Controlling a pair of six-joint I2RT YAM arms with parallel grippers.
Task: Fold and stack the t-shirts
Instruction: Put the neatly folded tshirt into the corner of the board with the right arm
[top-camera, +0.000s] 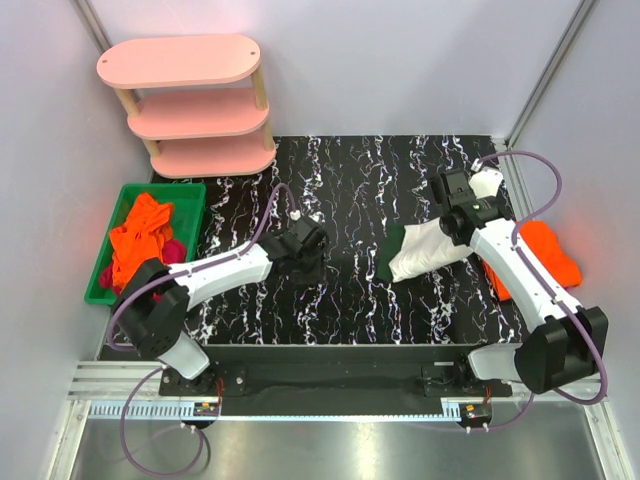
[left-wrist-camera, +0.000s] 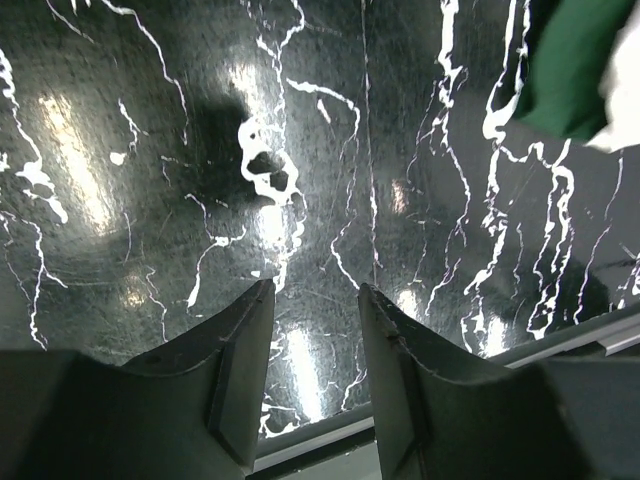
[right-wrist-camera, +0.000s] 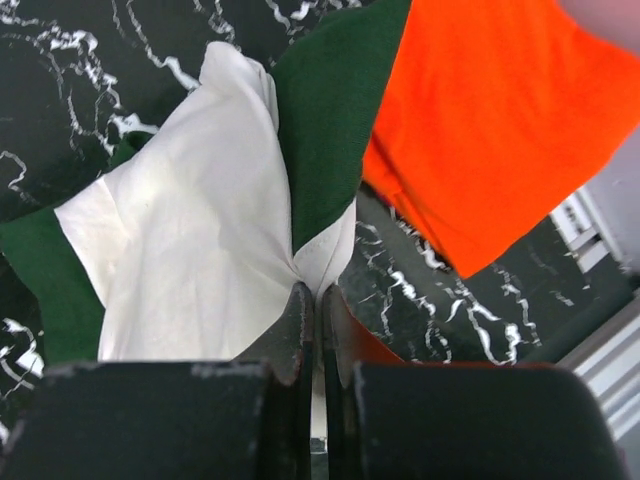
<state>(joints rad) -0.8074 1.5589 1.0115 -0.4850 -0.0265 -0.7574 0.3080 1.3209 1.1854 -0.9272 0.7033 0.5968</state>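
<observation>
Here, the white t-shirt (top-camera: 425, 255) with dark green sleeves, gathered into a compact, partly folded bundle, is held up by one end over the black marbled bench (top-camera: 350, 170). It is just beside the folded orange t-shirt (top-camera: 548, 258), on the side of that shirt facing the bench's middle. The right claw (top-camera: 452, 233) is pinched fully together on the edge of the white cloth nearest the orange t-shirt. In the right wrist view the fabric bunches up into the closed tips (right-wrist-camera: 312, 300). Whether the far end of the bundle rests on the bench or hangs free cannot be told.

The left claw (top-camera: 303, 250) hovers well apart from the orange t-shirt, beyond the white one. Its jaws stand partly open around nothing but bare bench, with one green sleeve (left-wrist-camera: 575, 60) at the edge of its wrist view. Farthest from the orange t-shirt, at the bench's opposite end, a green bin (top-camera: 165, 187) holds loose orange and magenta t-shirts (top-camera: 140, 235). A pink shelf (top-camera: 185, 60) stands beyond it.

The step in hand appears to be stacking: moving the folded white shirt onto the orange one. The next move likely calls for a lift high enough to clear the orange t-shirt's edge and a square landing on top. Release should come only once the fold is supported, lest it fall open.
</observation>
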